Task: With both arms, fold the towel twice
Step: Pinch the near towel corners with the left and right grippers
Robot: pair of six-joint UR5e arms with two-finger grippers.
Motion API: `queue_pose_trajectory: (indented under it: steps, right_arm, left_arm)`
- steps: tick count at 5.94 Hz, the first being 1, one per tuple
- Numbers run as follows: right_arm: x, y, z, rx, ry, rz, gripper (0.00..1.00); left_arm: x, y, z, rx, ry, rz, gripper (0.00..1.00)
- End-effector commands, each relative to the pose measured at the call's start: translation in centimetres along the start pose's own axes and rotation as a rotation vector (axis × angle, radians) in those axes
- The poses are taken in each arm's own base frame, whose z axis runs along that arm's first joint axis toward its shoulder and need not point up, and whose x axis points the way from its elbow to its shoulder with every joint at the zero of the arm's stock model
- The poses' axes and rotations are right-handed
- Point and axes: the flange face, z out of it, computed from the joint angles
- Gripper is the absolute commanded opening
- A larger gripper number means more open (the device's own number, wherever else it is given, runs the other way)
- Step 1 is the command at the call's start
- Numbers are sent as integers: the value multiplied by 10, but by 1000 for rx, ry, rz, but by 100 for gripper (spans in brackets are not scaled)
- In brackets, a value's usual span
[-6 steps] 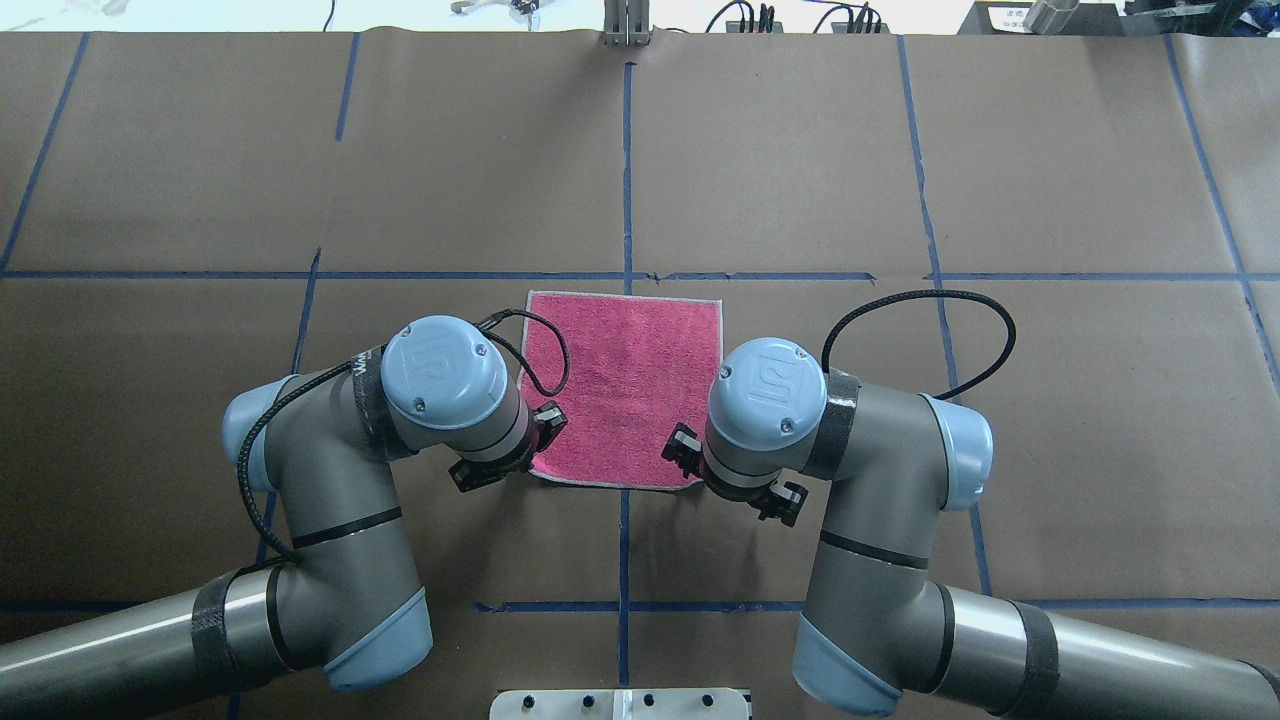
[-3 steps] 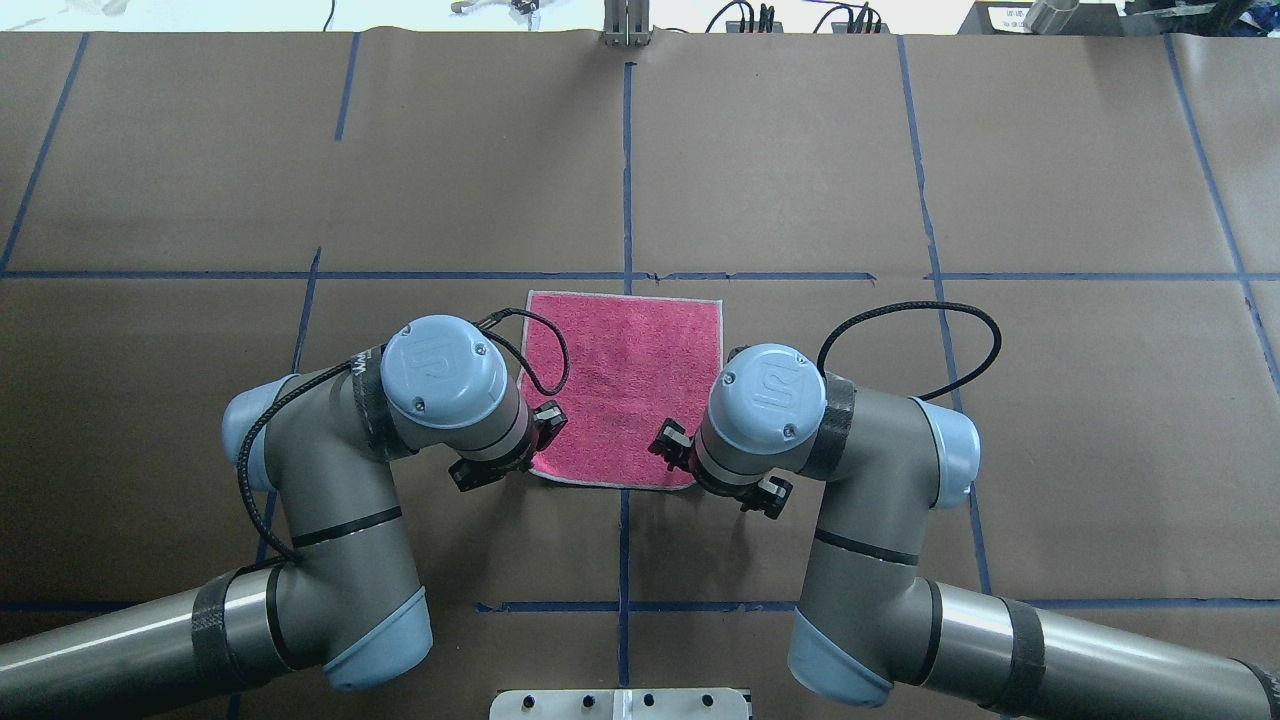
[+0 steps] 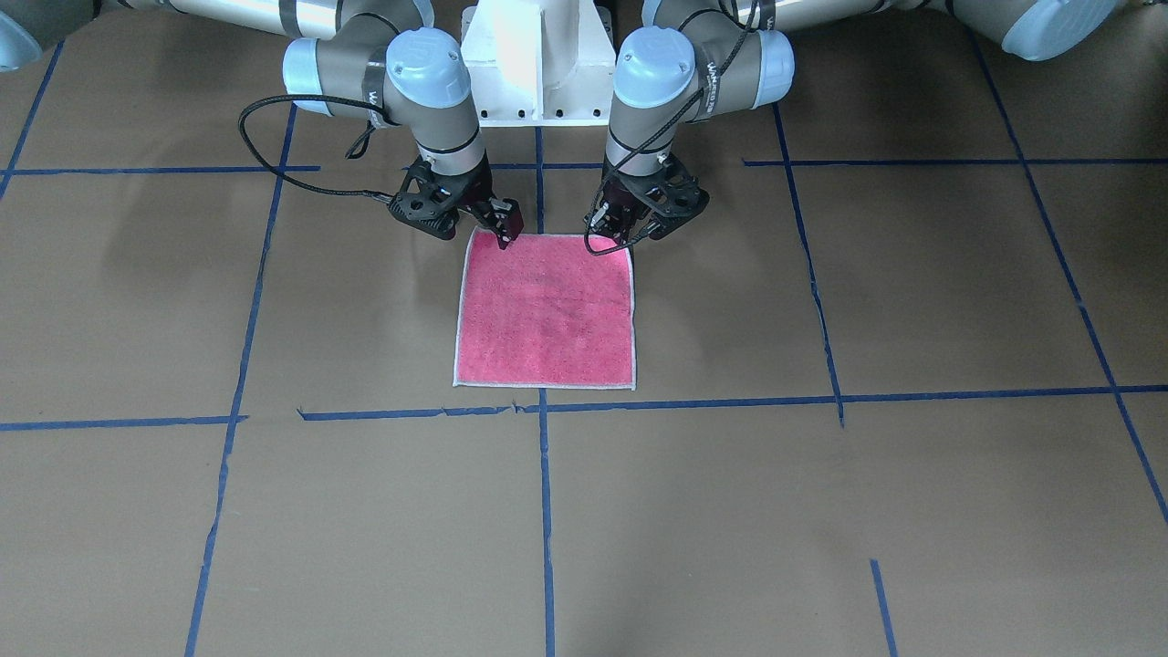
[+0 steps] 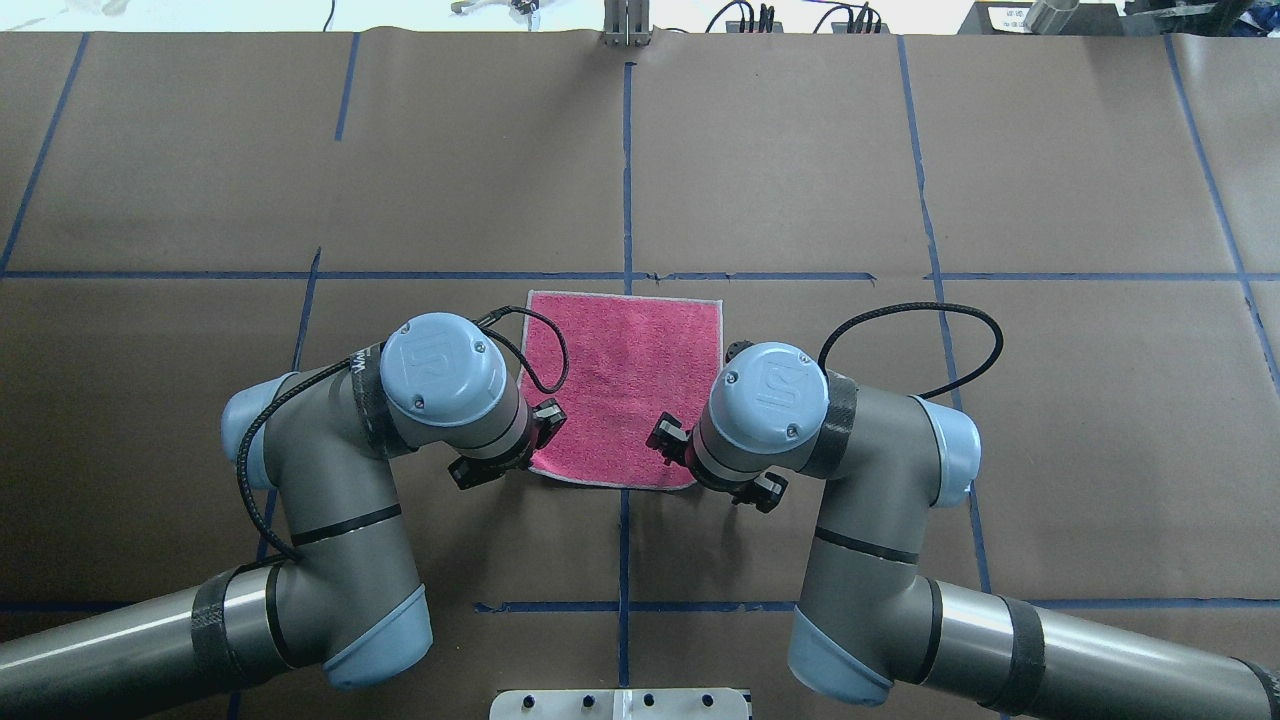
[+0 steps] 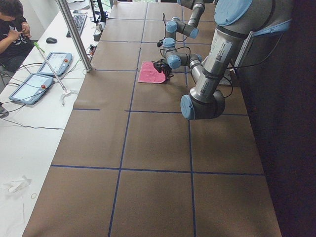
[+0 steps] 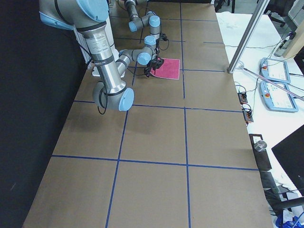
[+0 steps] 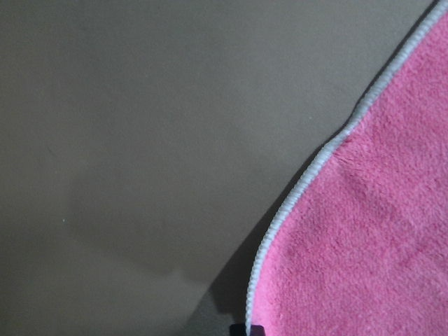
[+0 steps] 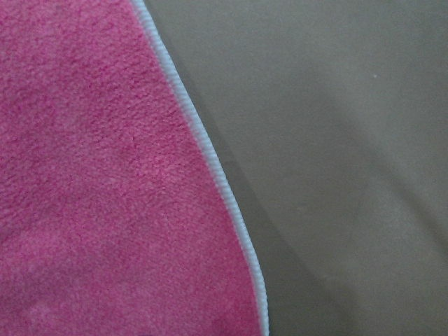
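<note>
The small square pink-red terry towel (image 4: 630,380) lies flat just before the white pedestal base (image 3: 538,64), the black two-finger left gripper (image 3: 625,233) and right gripper (image 3: 500,233) down at its two base-side corners, spread or pinching I cannot tell.

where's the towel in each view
Front-facing: towel upper centre.
Overhead: towel centre.
Exterior left: towel upper middle.
Exterior right: towel upper middle.
Left wrist: towel lower right.
Right wrist: towel left half.
Landmark: blue tape cross at its edge farthest from the robot.
</note>
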Motion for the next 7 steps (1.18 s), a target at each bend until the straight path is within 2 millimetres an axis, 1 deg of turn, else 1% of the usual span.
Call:
queue_pose_trajectory:
  steps: [1,2,3,4,7]
  right_arm:
    - [0,-1,1,1,2,2,73]
    - [-2,0,-1,0,-2,9,62]
    - [-4,1,-2,-1,-5,22,47]
    - [-5,2,-3,-4,-9,21,36]
    - [-4,-1,-4,0,-9,24,13]
  left_arm:
    - [1,-1,-1,0,2,0,2]
    - [0,-1,0,1,0,-1,2]
    - [1,-1,-1,1,1,-1,2]
    - [0,-1,0,1,0,-1,2]
    - [0,-1,0,1,0,-1,2]
